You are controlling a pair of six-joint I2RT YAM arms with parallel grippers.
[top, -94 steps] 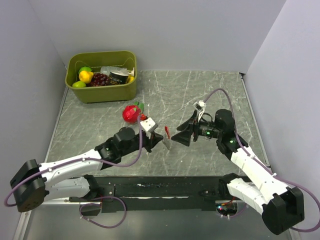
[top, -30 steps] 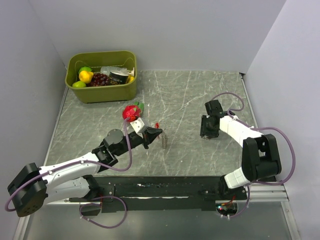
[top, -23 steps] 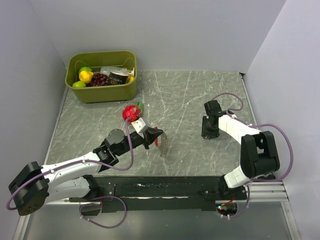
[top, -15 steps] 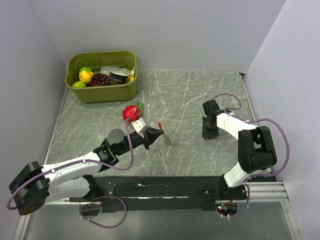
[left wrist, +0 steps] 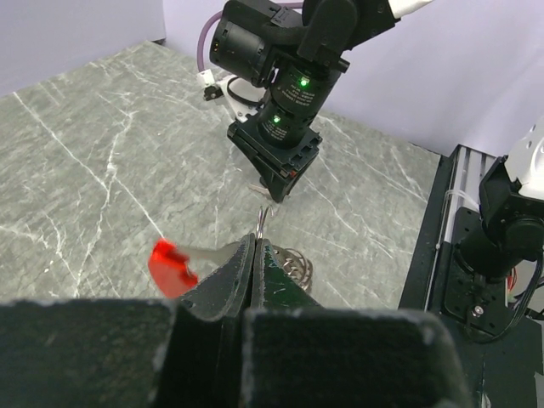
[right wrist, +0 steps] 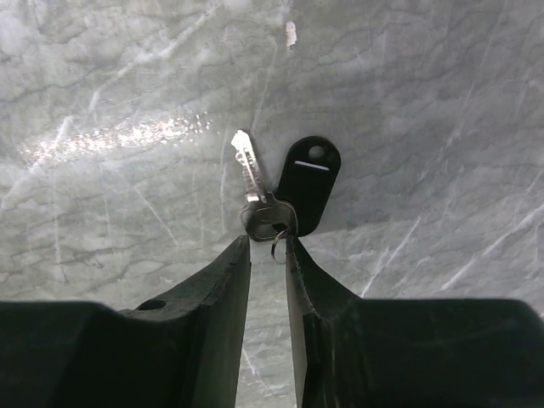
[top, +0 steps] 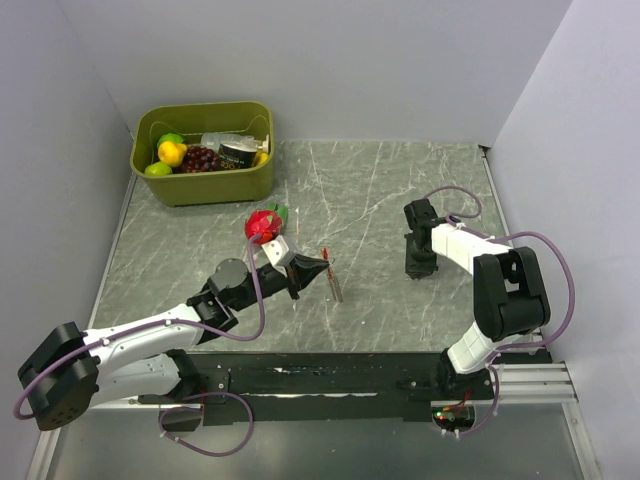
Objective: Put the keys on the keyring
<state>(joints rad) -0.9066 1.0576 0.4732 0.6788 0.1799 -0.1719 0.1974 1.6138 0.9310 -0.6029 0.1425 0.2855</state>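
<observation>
My left gripper [top: 318,268] is shut on the keyring [top: 334,282] above the middle of the table. In the left wrist view the jaws [left wrist: 255,242] pinch a thin metal ring [left wrist: 262,221], the red fob [left wrist: 170,264] sticks out to the left, and chain loops [left wrist: 296,263] hang on the right. My right gripper [top: 418,270] points straight down at the table on the right. Its wrist view shows the keys on the marble: a silver key [right wrist: 246,168] and a black fob [right wrist: 308,182] joined by a small ring [right wrist: 280,246] just between my fingertips [right wrist: 268,242], which stand narrowly open.
A green bin [top: 205,190] with fruit and a can stands at the back left. A red dragon fruit toy [top: 263,227] lies just behind my left gripper. Grey walls close in the table on the left, back and right.
The right jaws have narrowed around the keys' small ring, and that arm's elbow has shifted left. The keyring has swung below the left gripper, which stays shut.
</observation>
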